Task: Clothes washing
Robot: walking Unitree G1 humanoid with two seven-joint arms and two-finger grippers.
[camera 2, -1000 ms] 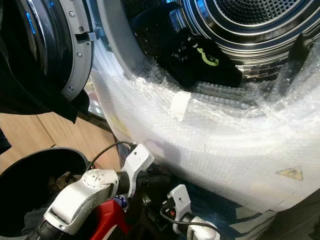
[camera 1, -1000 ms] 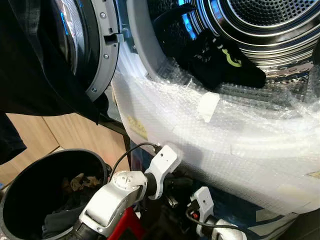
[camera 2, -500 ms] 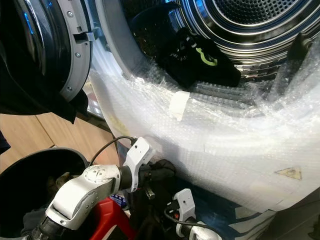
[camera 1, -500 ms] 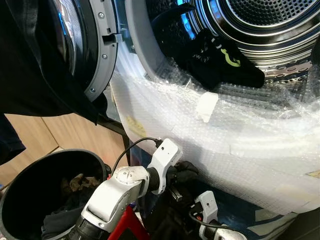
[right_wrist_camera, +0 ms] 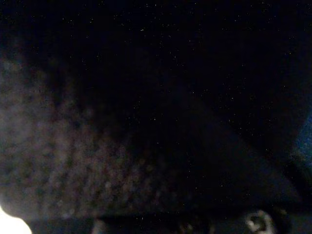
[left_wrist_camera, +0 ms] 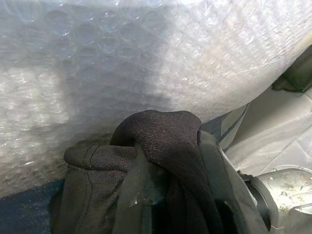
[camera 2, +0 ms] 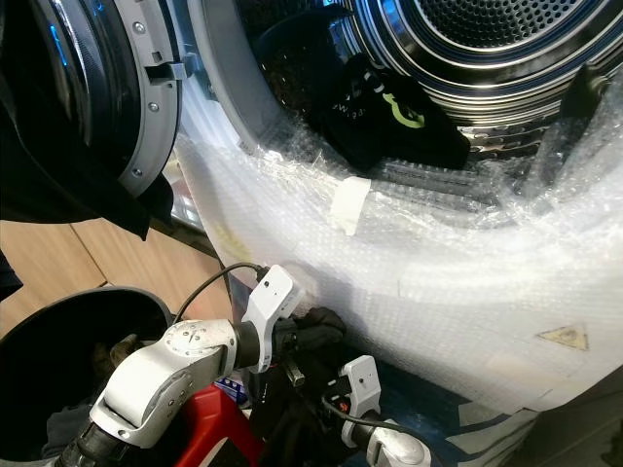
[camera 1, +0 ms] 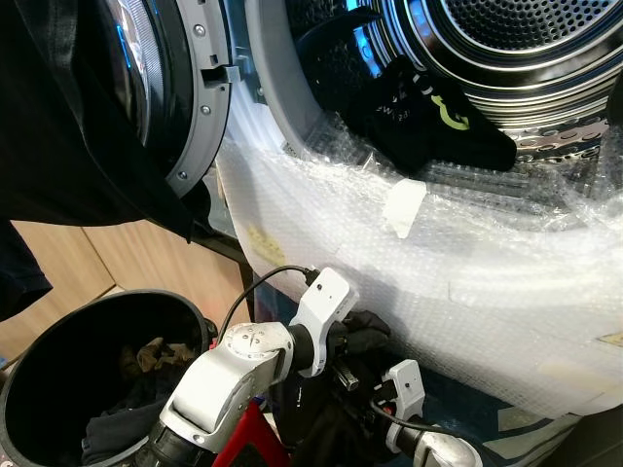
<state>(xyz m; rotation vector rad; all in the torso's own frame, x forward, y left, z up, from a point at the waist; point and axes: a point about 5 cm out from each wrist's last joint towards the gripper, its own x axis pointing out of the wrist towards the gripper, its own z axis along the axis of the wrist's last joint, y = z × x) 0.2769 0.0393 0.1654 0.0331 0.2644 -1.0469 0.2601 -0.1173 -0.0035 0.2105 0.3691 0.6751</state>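
The left gripper [camera 1: 362, 336] sits low in front of the washing machine [camera 1: 506, 292], its jaws clamped on a dark garment [left_wrist_camera: 161, 161] bunched against the bubble wrap [camera 1: 467, 253] that covers the machine's front; the wrist view shows the black knit fabric folded over one finger; the right gripper [camera 1: 389, 389] is just below and beside it, and whether its jaws are wide or narrow cannot be told, its wrist view being nearly black; a black top with a green mark [camera 1: 428, 117] lies on the lip of the steel drum [camera 1: 526, 39]; the door [camera 1: 185, 97] stands open at the left with dark cloth [camera 1: 68, 146] draped over it; a round black basket [camera 1: 58, 379] on the floor holds more clothes.
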